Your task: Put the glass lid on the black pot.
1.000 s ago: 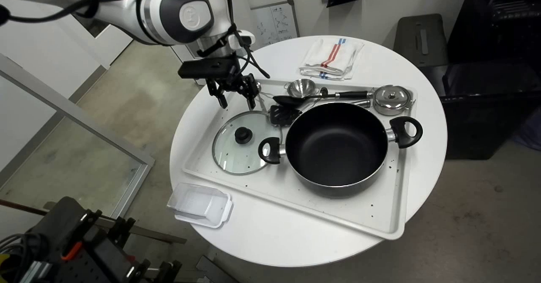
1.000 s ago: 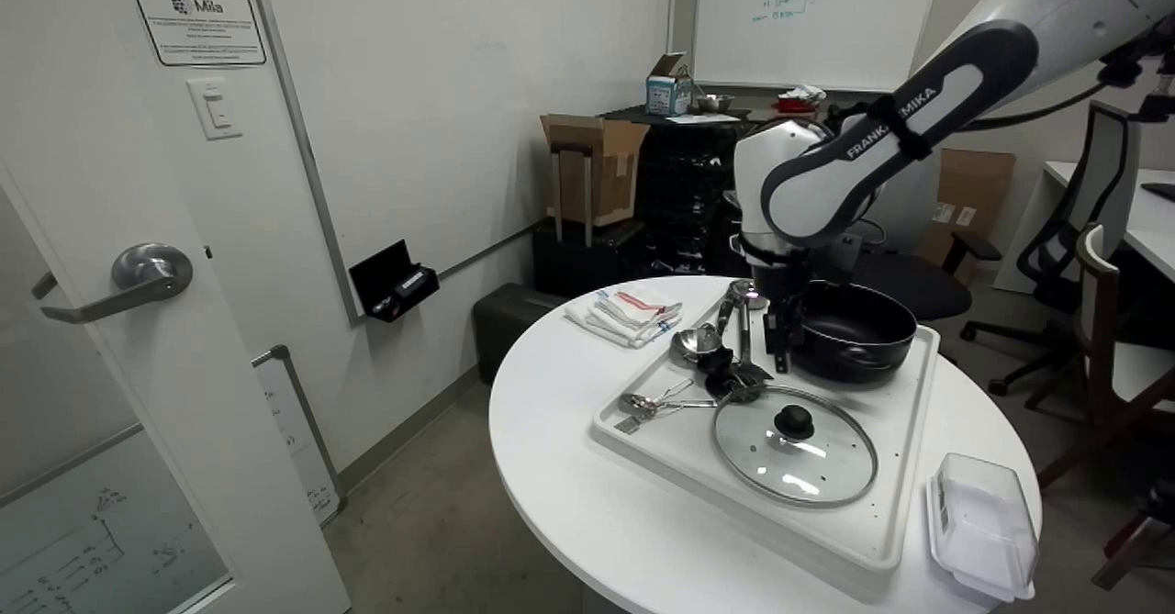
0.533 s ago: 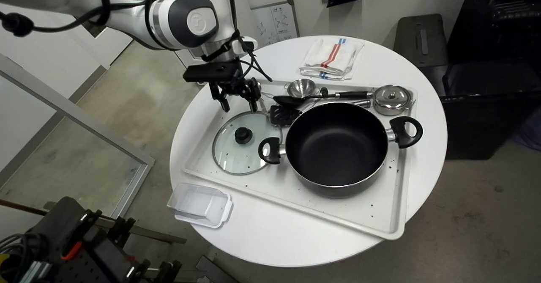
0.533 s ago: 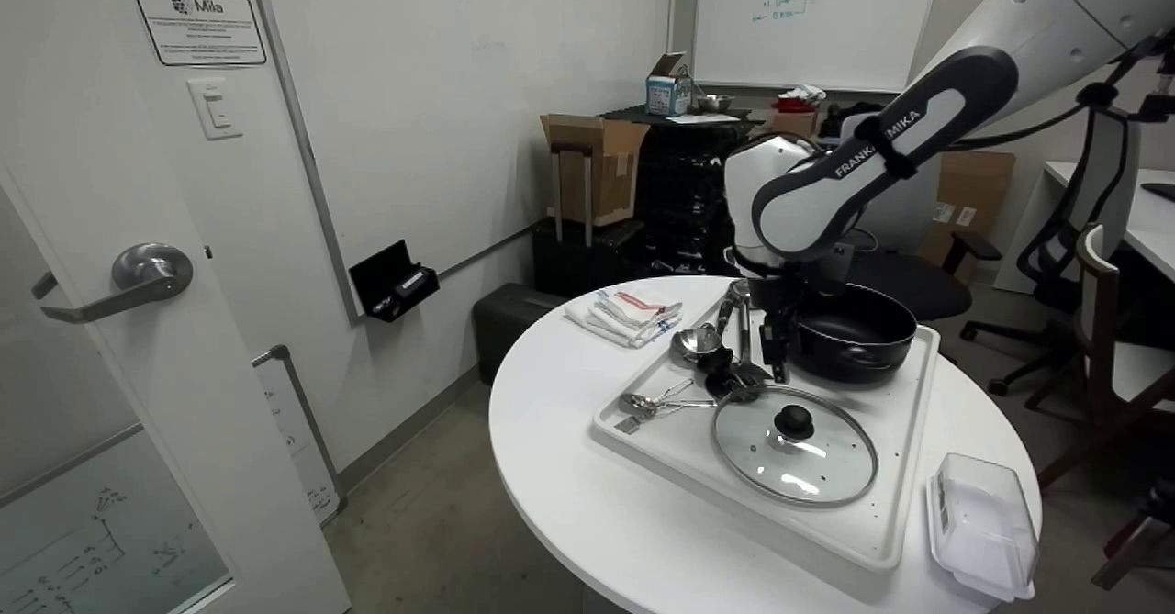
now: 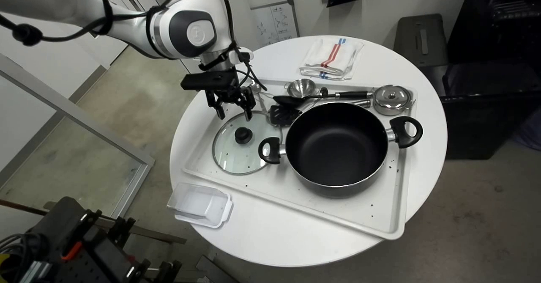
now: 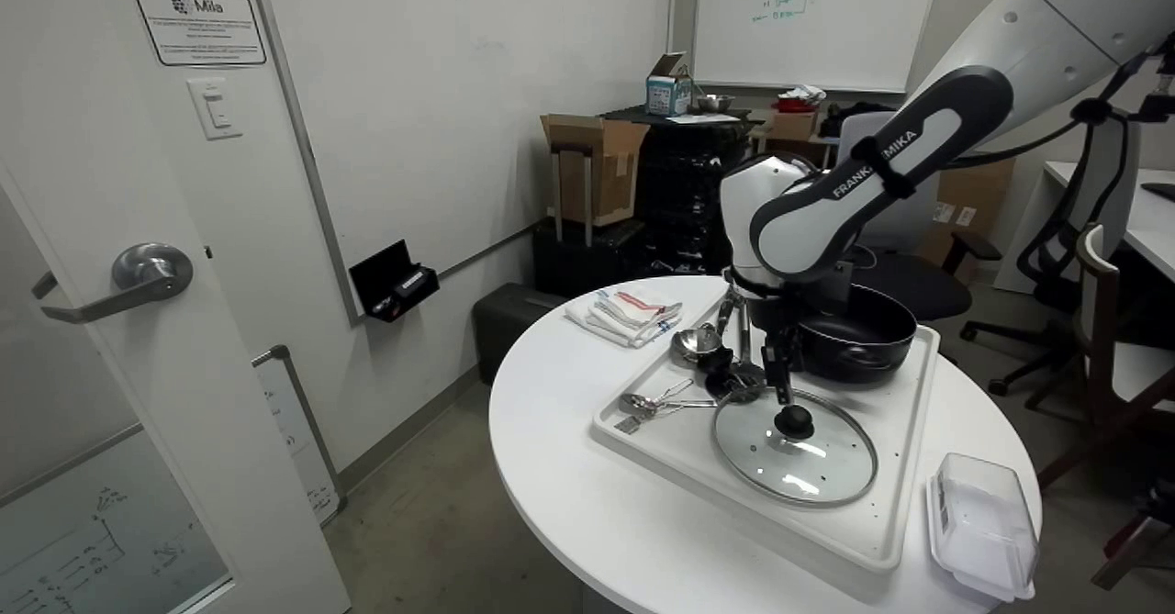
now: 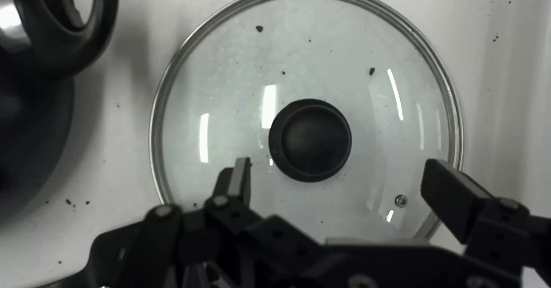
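on the tray (image 5: pixel 274 185) glints the metal-rimmed glass lid (image 7: pixel 310 140); the gripper (image 7: pixel 338 167) gapes wide, empty.

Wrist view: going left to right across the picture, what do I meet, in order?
Black pot → one finger of the hand → black knob of the glass lid → the lid's small metal-ringed vent → the hand's other finger.

Black fingers (image 7: pixel 450 197) have silvery screws (image 7: pixel 509 203) at their bases; above them, the white arm (image 6: pixel 945 128) wears black cable (image 5: pixel 127 17).
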`<action>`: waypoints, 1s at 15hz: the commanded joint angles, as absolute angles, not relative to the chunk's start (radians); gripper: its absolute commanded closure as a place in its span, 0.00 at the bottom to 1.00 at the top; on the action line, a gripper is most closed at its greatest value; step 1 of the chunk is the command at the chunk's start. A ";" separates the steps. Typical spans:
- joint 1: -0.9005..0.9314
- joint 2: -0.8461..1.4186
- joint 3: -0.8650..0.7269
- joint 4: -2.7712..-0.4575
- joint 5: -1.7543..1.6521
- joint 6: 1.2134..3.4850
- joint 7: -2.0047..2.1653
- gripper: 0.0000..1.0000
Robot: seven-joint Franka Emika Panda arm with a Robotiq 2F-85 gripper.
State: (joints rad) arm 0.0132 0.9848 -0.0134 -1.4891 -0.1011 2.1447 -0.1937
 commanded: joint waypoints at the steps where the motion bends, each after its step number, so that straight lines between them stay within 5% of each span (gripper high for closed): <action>1: 0.024 0.997 -0.016 -1.514 -0.125 2.184 -0.164 0.00; 14: 0.087 0.994 -0.085 -1.693 -0.159 2.508 -0.015 0.00; 15: 0.087 0.996 -0.086 -1.692 -0.157 2.509 -0.016 0.25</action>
State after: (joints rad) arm 0.0673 1.0025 -0.0669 -1.6729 -0.1300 2.4743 -0.0555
